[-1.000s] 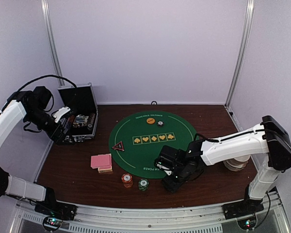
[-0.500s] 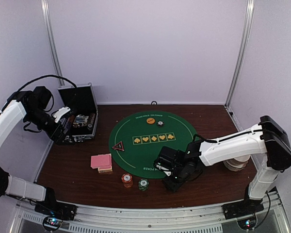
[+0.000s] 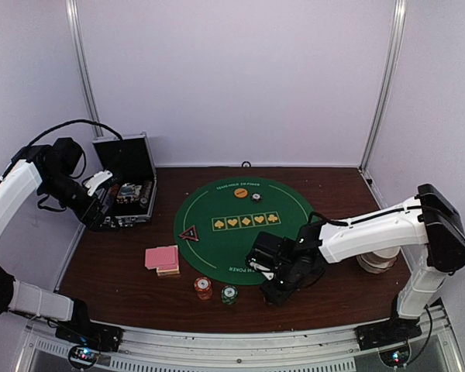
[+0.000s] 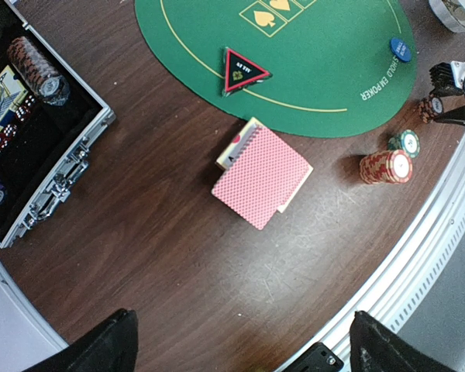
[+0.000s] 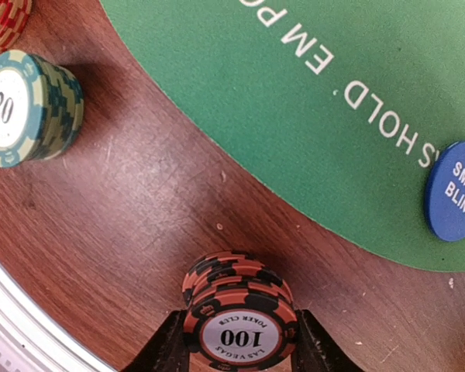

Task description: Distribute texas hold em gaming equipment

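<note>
My right gripper (image 3: 276,290) hangs low over the wood just off the mat's near edge. It is shut on a stack of orange-black "100" poker chips (image 5: 240,324), one finger on each side of the stack. A green "20" chip stack (image 5: 29,105) and a red stack (image 3: 203,287) stand to its left. On the mat's edge lies the blue marker disc (image 5: 453,191). Pink-backed playing cards (image 4: 262,175) lie on the wood, the black-red triangle (image 4: 244,71) on the mat. My left gripper (image 4: 240,358) is open and holds nothing, raised beside the case.
The round green felt mat (image 3: 217,205) carries an orange disc (image 3: 240,192) and a small chip (image 3: 256,197) at its far side. The open black case (image 3: 129,191) at far left holds more chips. A white round object (image 3: 376,262) sits at right under the right arm.
The right gripper's fingers have closed in onto the orange-black chip stack, and the arm has stayed in place. The left arm has stayed still.
</note>
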### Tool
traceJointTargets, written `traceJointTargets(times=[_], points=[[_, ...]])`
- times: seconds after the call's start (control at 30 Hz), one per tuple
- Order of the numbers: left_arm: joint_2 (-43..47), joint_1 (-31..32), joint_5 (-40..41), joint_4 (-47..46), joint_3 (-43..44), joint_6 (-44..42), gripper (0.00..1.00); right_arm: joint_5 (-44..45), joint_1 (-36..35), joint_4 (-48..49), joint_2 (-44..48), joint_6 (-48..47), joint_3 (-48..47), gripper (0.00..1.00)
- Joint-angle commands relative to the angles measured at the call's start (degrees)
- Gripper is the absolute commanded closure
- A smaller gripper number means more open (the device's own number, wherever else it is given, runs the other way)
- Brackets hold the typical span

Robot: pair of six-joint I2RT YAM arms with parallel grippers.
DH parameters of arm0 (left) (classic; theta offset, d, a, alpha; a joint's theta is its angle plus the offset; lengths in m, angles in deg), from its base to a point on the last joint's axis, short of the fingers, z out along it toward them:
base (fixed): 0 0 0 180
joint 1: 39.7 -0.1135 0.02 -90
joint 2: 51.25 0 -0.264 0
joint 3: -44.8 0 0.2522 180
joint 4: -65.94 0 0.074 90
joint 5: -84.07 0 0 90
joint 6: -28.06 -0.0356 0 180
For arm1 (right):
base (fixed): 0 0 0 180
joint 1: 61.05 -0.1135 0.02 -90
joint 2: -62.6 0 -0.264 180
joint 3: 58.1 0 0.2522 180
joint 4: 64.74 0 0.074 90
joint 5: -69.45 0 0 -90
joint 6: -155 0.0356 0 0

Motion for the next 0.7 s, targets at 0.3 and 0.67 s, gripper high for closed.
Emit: traceJointTargets(times=[0.3,0.67], points=[[1.8,0.2,0.0,0.2,0.2,0.2,0.02,1.1,-0.3,-1.1,1.8,-0.2,-2.1,0.54],[2.0,0.2,-0.3,0.5,0.3,0.1,0.03,2.1,-0.3,-1.0,-0.2,-0.7,-2.5,0.34]])
